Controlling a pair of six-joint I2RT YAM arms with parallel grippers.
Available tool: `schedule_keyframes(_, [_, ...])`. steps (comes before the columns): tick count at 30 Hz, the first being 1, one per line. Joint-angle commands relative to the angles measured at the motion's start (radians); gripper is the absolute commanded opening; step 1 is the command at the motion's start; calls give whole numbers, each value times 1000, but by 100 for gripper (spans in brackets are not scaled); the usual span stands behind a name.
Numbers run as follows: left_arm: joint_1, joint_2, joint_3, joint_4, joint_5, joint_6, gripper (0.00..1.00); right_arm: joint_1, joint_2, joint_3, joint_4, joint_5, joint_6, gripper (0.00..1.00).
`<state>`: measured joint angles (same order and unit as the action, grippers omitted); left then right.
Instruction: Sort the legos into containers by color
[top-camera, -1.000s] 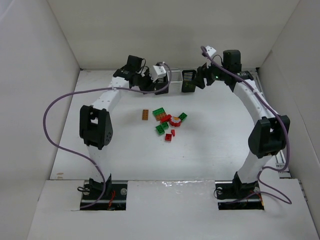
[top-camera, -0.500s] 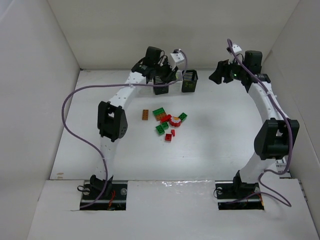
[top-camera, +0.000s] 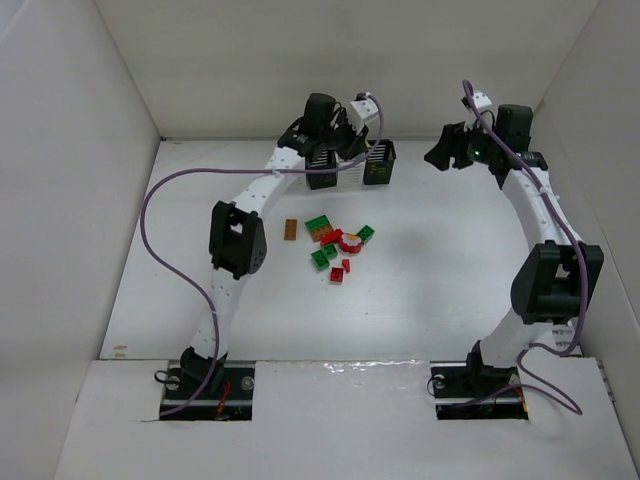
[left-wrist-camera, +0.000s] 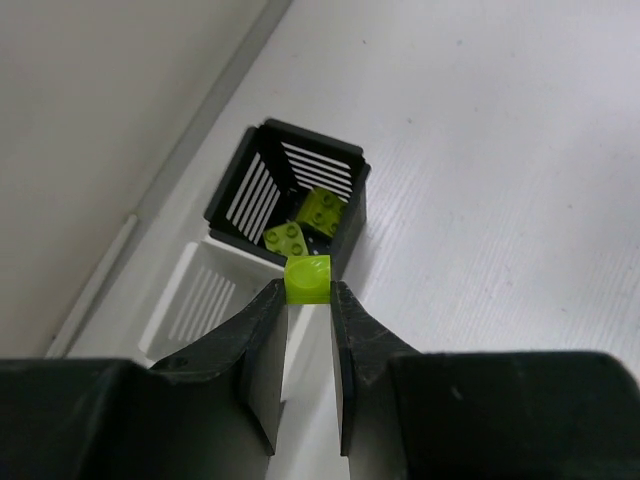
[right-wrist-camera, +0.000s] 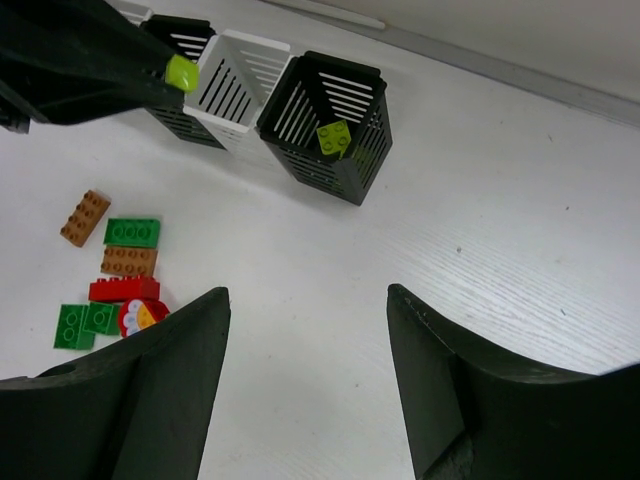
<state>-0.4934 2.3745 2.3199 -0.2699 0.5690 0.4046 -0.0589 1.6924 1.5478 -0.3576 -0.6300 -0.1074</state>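
**Left claw holding a yellow-green brick at the bins, right claw empty**

Left claw (left-wrist-camera: 308, 296): jaws pinched tight on a yellow-green brick (left-wrist-camera: 308, 278), which pokes out past the tips. From my left wrist it lines up with the near rim of a black bin (left-wrist-camera: 252, 190), raised above it and not touching. That bin already holds two loose yellow-green bricks (left-wrist-camera: 322, 210), lying side by side on its floor. A white bin (left-wrist-camera: 200, 295) butts against it on the near side.

Right claw (right-wrist-camera: 305, 300): jaws well apart, nothing between them. It hangs over bare table (right-wrist-camera: 520, 260), off to the right of the bin row and touching nothing.

Unsorted legos: a loose pile (top-camera: 335, 245) sits mid-table, in front of the bins and apart from them. From my right wrist:
- an orange brick (right-wrist-camera: 84, 217) lies alone at the left
- a green brick (right-wrist-camera: 132, 232) has a second orange one just below it
- under those are a red brick (right-wrist-camera: 124, 289), a green pair (right-wrist-camera: 80, 325) and a red round piece (right-wrist-camera: 140, 315)
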Motion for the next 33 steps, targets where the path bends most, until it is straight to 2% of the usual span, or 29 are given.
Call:
schedule_keyframes(1, [4,6,64,113,0,-58,3,-1,-50,-6,39,0,11,69])
schedule_keyframes(9, [-7,60,105,202,12,-92,3,-1,-40,12,39,0,11,69])
schedule_keyframes(22, [-36,138,137,299,-49,-104,5,-19,-31,21,39,0,11,69])
schedule_keyframes(28, [-45,158,148,317,-93,-104,16,-28,-22,21,29,-19,11,69])
schedule_keyframes(33, [-45,167,157,328,-106,-95,30,-28,-13,21,29,-28,11,69])
